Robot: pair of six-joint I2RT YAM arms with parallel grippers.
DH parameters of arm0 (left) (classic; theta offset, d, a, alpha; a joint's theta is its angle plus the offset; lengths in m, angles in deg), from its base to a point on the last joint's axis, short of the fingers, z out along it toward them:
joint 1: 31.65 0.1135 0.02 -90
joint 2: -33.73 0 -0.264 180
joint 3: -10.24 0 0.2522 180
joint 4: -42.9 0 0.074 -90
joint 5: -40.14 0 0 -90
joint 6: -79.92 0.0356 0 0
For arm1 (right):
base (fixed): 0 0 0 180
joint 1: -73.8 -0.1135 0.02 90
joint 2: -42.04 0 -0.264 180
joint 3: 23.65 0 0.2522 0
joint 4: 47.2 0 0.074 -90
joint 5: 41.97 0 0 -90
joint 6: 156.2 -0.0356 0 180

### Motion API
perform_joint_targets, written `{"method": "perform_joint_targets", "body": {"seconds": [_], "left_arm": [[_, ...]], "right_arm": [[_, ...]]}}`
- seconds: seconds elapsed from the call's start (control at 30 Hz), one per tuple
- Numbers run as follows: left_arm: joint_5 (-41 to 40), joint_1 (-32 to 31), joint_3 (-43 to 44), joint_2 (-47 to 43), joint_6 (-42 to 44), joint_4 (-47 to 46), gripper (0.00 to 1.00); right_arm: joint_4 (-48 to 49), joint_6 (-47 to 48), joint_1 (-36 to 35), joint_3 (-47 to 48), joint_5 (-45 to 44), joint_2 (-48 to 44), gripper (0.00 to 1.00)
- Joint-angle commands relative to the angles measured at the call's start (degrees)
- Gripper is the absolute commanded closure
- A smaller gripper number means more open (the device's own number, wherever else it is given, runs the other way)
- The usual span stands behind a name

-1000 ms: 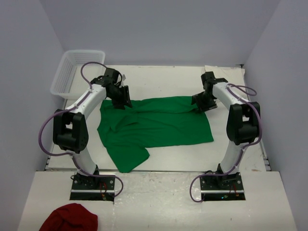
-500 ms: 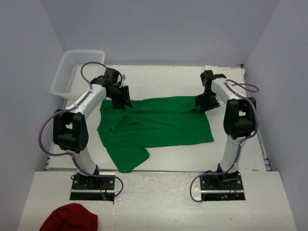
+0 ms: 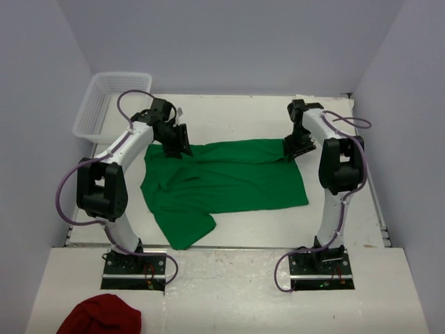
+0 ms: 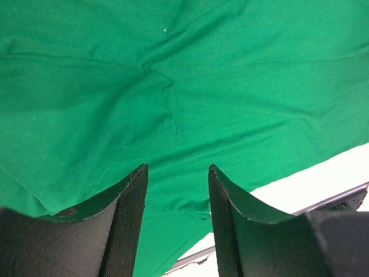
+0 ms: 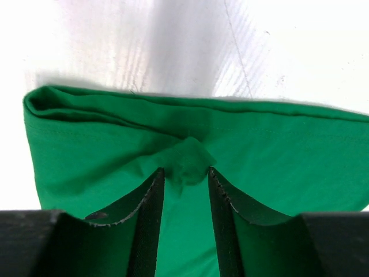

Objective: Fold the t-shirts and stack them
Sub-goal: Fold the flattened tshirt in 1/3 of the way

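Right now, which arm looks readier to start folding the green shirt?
The right. The right gripper is closing on a pucker of the green t-shirt at the far right edge. The left gripper hangs with fingers apart above flat cloth, pinching nothing.

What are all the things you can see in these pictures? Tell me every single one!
green cotton t-shirt: one, bright green, spread rumpled mid-table.
white plastic mesh basket: one, white, far left corner.
dark red cloth: one, dark red, nearest edge, left.
white table: one, white, under the shirt.
left gripper: one, black, jaws apart over shirt's far left corner.
right gripper: one, black, closing on shirt's far right edge.
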Motion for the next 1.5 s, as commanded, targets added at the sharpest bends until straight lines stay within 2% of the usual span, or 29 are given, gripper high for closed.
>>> {"method": "perform_joint_targets", "body": {"seconds": [0.0,0.2,0.3,0.33,0.43,0.67,0.83,0.93,1.0,1.07,1.1,1.13,1.27,1.47], "left_arm": [[1.86,0.62,1.19,0.59,1.02,-0.19,0.52],[2.39,0.88,1.89,0.94,0.94,-0.19,0.52],[2.74,1.06,2.16,1.12,0.85,-0.19,0.52],[2.74,1.06,2.24,1.12,0.85,-0.27,0.52],[2.92,1.24,2.33,1.12,0.76,-0.45,0.52],[2.21,1.50,0.67,1.12,1.29,-0.37,0.51],[-5.08,1.50,0.75,7.43,1.46,4.29,0.53],[-6.49,1.59,0.14,9.38,1.20,5.18,0.60],[-7.45,1.68,-0.56,9.38,-0.38,4.12,0.73],[-8.24,1.85,-1.27,10.69,-1.78,3.50,0.79],[-8.25,1.94,-1.18,11.39,-2.14,3.76,0.86],[-7.99,2.20,-1.36,12.19,-2.66,4.03,1.00],[-6.93,2.47,-2.85,13.95,-3.54,3.42,1.00],[-7.37,2.64,-4.00,13.60,-4.25,3.42,1.00]], "right_arm": [[-2.74,-1.36,0.21,3.56,-2.97,1.20,0.63],[-5.20,-1.53,0.21,6.19,-3.40,2.78,0.65],[-6.78,-1.63,0.21,7.34,-3.14,3.48,0.76],[-7.22,-1.36,0.13,7.69,-3.49,3.66,0.86],[-7.67,-1.45,0.21,7.95,-3.41,3.92,1.00],[-8.28,2.76,-0.05,10.49,-7.09,3.75,1.00],[-6.79,7.86,-0.31,10.50,-10.44,2.17,1.00],[-5.47,9.80,-0.31,9.45,-10.43,1.47,1.00],[-4.16,11.37,-0.40,8.48,-10.44,0.68,1.00],[-2.93,12.35,-0.66,8.22,-10.09,0.23,1.00],[-2.66,13.66,-0.67,8.39,-10.09,0.32,1.00],[-2.66,14.28,-0.75,9.26,-10.87,0.41,1.00],[-2.48,20.33,-1.54,13.48,-13.41,1.81,1.00],[-1.61,24.56,-2.86,17.88,-17.64,0.50,1.00]]}}
